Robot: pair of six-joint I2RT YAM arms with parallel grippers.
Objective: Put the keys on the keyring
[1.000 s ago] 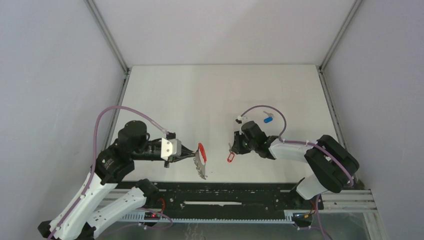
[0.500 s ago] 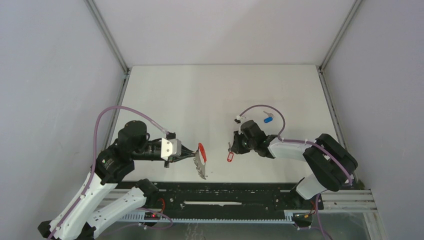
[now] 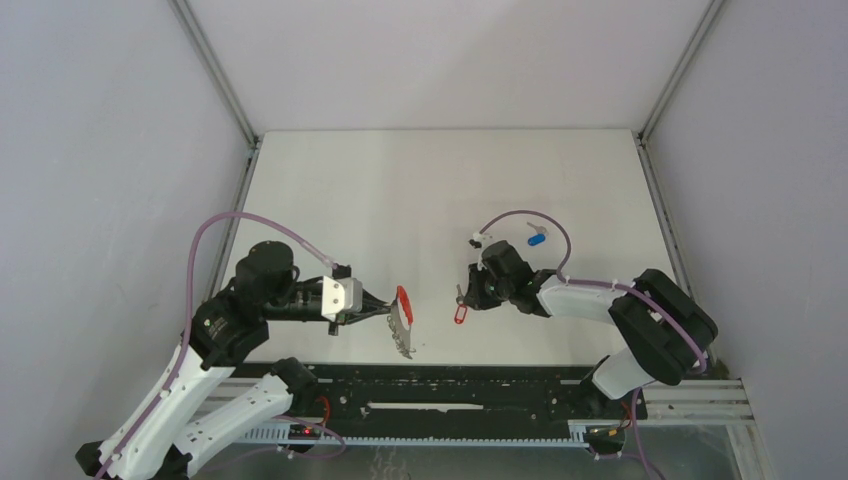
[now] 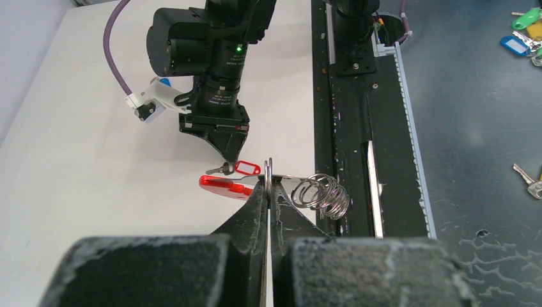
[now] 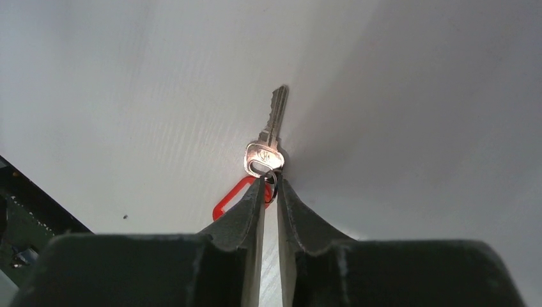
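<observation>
Two keys to go on, neither on the red-banded, silver-ringed keyring [image 3: 403,318] yet. The small silver red-tagged key [image 5: 271,137] sits at the tip of the right gripper [image 5: 270,185], whose fingers are pinched nearly together on the little wire loop at the key's head: I read that as a grip. The blade points straight ahead, away from the gripper; the oblong red tag [image 5: 230,199] trails back underneath, to the left. Whether the key is off the surface I cannot tell.

Opposite, the left gripper [image 4: 269,187] is clamped fully shut on the keyring. The red curved band [image 4: 220,184] sticks out one side of the fingers and the cluster of silver rings [image 4: 323,195] out the other, so its long axis runs crosswise to them. It looks held clear of the surface.

The relation that matters: from above, the keyring lies left of the held key, close by, a strip of bare white desk [image 3: 400,190] between, the two grippers nose to nose. The right arm is nearer both keys; the small silver blue-tagged key [image 3: 537,238] lies farther back on its side, well apart from the action.

The desk is smooth and plain, grey walls on three sides, open room around both arms. My call: the loop must meet a ring squarely, and there's little margin.
</observation>
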